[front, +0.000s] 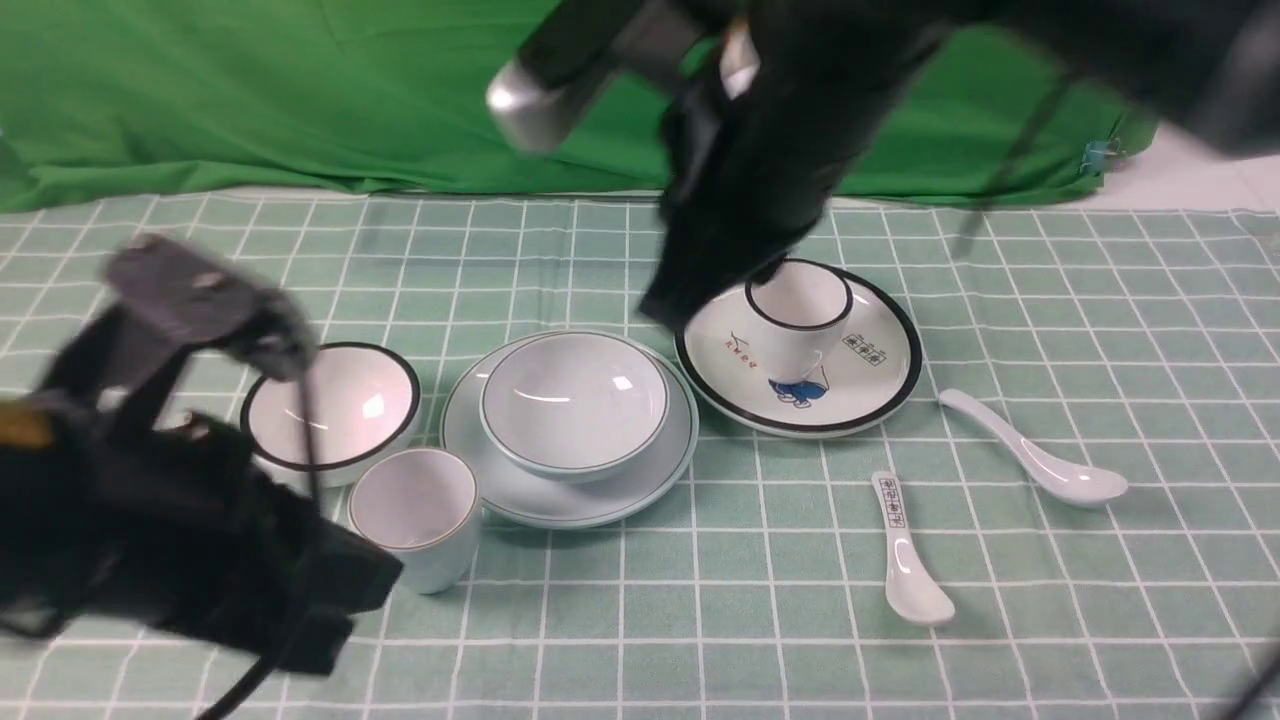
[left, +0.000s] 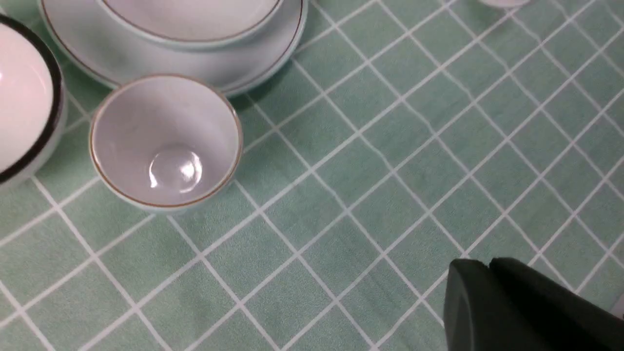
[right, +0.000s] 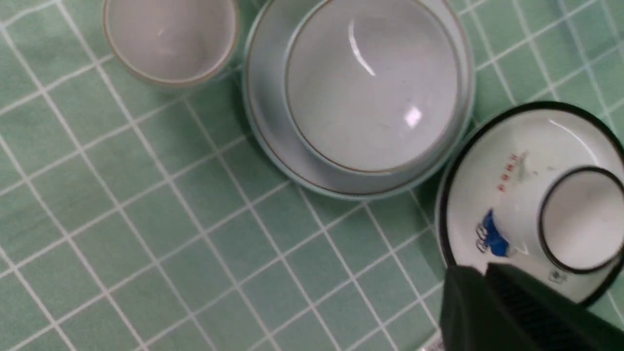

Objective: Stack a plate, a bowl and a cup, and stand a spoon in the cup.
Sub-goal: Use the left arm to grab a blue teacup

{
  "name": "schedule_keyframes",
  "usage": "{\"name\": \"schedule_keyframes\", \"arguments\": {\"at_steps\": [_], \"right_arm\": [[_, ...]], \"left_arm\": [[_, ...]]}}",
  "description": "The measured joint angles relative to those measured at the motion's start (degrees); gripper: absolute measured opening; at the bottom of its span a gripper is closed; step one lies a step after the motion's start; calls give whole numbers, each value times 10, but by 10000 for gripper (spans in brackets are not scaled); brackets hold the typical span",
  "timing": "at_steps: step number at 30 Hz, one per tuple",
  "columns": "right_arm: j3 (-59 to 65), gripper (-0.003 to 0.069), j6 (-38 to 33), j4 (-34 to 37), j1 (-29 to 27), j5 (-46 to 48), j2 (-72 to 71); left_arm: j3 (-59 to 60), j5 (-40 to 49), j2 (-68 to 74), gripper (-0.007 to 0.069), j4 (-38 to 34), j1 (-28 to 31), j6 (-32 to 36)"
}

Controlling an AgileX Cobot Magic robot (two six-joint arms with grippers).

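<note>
- The bowl [front: 573,400] sits centred in the plate [front: 560,512], so I judge the lower two tiers of my stack done and the cup next.
- The cup [front: 415,515] stands upright on the cloth [front: 700,600], just beside the plate's near-left rim. It is on the left arm's side, which is why I would take it with that arm.
- My left gripper [left: 487,265] hangs over bare cloth near the cup, jaws pressed together with nothing between them. It must spread before it can take the cup's wall.
- My right gripper [right: 485,270] is likewise closed and empty, high above the black-rimmed cup [front: 797,310] on the black-rimmed plate [front: 860,400]. It does not touch that cup.
- The spoon [front: 1040,460] lies hollow-up on the cloth, well to the right and apart from the printed spoon [front: 905,550]. I would leave it for last, since it needs the cup in place to lean in.
- The black-rimmed bowl [front: 335,405] crowds the cup from behind, so a wide approach could knock it.
</note>
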Motion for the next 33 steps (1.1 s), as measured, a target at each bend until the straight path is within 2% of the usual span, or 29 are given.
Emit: {"name": "schedule_keyframes", "arguments": {"at_steps": [4, 5, 9, 12, 16, 19, 25, 28, 31, 33], "right_arm": [[97, 20, 35, -2, -29, 0, -107], [103, 20, 37, -2, -31, 0, -112], [263, 21, 49, -3, -36, -32, -233], [320, 21, 50, -2, -36, -52, -271], [408, 21, 51, -2, -36, -76, -327], [464, 21, 51, -2, -36, -89, -358], [500, 21, 51, -2, -36, -99, -366], [508, 21, 51, -2, -36, -109, -366], [510, 21, 51, -2, -36, -115, -366], [512, 21, 51, -2, -36, -118, -366]], "left_arm": [[-52, 18, 108, 6, 19, -1, -3], [-56, 19, 112, 6, 20, 0, -3], [-140, 31, 207, 18, 66, -1, -3], [-168, 46, 244, 41, 79, -1, -3], [-194, 55, 300, 125, 98, -1, -3], [-198, 31, 337, 237, 113, -1, -3], [-200, 10, 374, 358, 123, -1, -3], [-203, 14, 390, 361, 100, -4, -4], [-204, 21, 401, 328, 89, -6, -4], [-204, 19, 409, 246, 110, -7, -3]]}}
